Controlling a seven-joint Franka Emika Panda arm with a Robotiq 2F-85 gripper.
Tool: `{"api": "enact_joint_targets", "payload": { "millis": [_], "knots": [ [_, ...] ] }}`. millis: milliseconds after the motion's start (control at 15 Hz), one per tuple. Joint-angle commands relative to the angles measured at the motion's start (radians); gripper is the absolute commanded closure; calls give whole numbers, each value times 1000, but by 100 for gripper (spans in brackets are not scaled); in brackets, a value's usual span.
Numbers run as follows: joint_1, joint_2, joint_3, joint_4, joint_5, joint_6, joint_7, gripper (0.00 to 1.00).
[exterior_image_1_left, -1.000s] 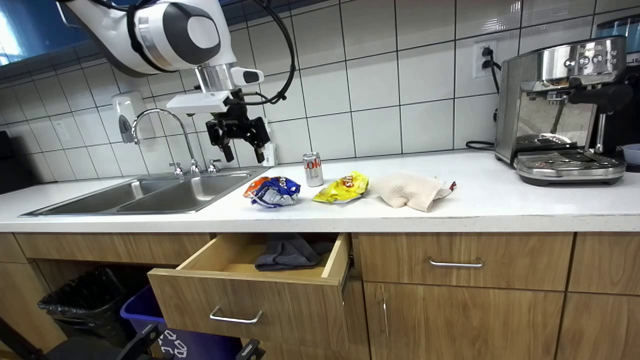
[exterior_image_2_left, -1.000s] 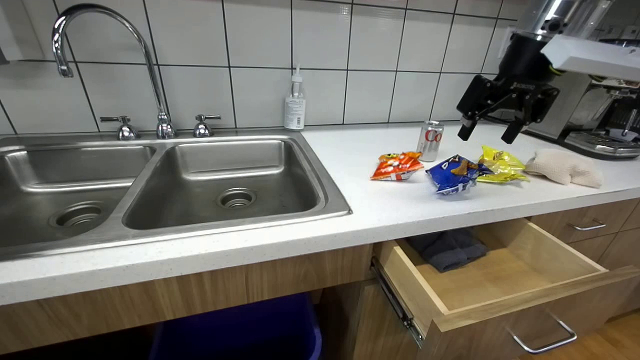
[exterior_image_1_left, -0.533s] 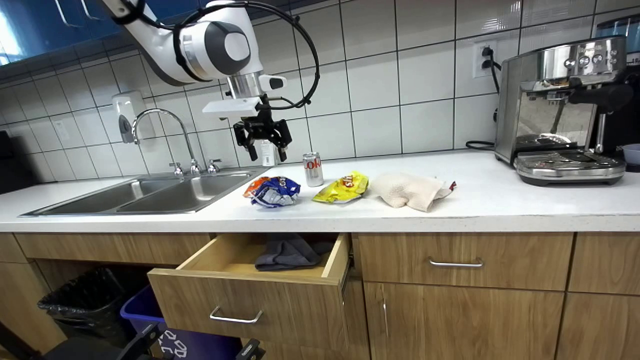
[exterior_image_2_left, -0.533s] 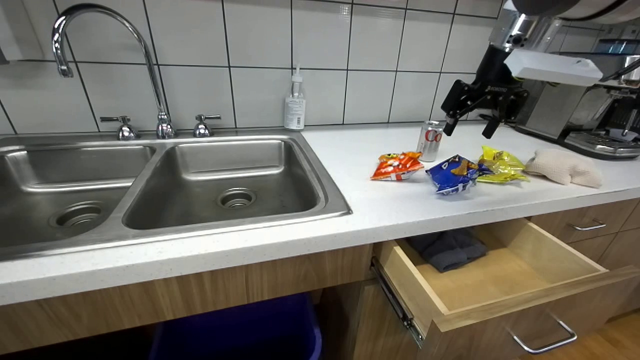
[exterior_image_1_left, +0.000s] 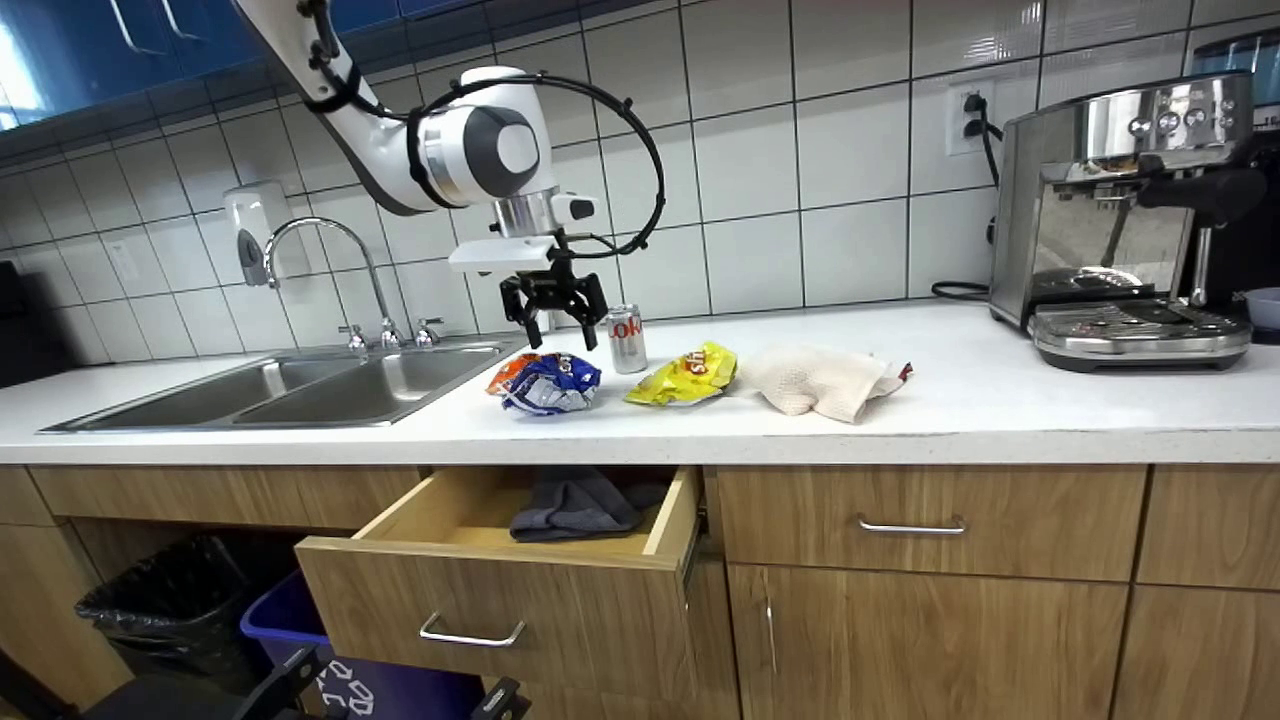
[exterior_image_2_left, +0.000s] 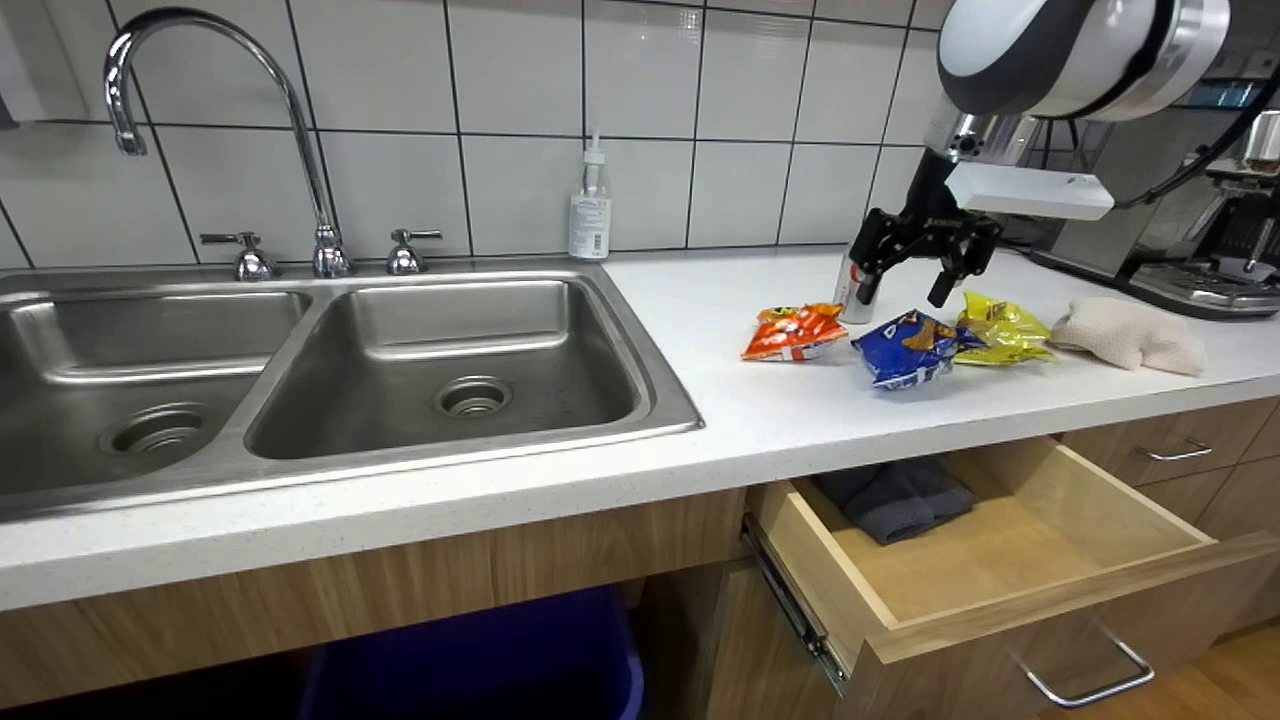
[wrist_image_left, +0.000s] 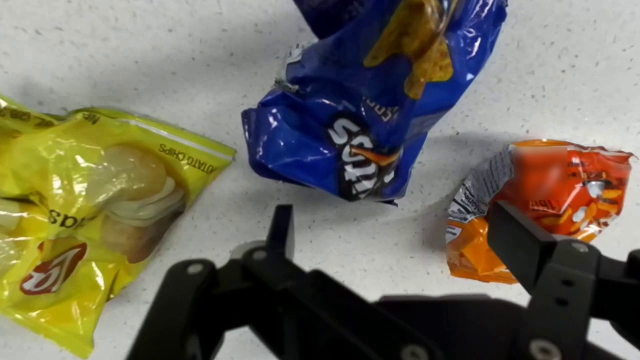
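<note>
1. Hovering above the table (exterior_image_1_left: 1020, 400), the fingers (wrist_image_left: 281, 232) stood wide apart with nothing between them, entering the wrist view from its bottom edge.
2. Closest to them, a crumpled blue chip bag (wrist_image_left: 370, 100) lay at the upper center of that view, just beyond the gap between the tips.
3. At the right of the wrist view, an orange bag (wrist_image_left: 575, 190) rested on its side, partly hidden behind one finger; the two did not touch.
4. Across the left of the same frame, a yellow bag (wrist_image_left: 125, 210) printed "potato chips" lay well lit.
5. Near the center of an exterior view, a silver can (exterior_image_1_left: 627, 340) stood upright behind the bags, while a beige cloth (exterior_image_1_left: 820, 380) lay rumpled just right of the yellow bag.
6. At the lower right of an exterior view, a wooden drawer (exterior_image_2_left: 1040, 560) hung open, holding a folded dark cloth (exterior_image_2_left: 905, 500).
7. Flanking the scene were a double steel sink (exterior_image_2_left: 665, 398) at frame left and an espresso machine (exterior_image_1_left: 1100, 235) at the far right.
</note>
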Motion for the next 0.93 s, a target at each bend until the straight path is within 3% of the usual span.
{"api": "enact_joint_targets", "payload": {
  "millis": [0, 867],
  "knots": [
    [-19, 56, 2, 46, -36, 3, -21, 0],
    [-47, 4, 12, -60, -54, 17, -100, 0]
  ]
}}
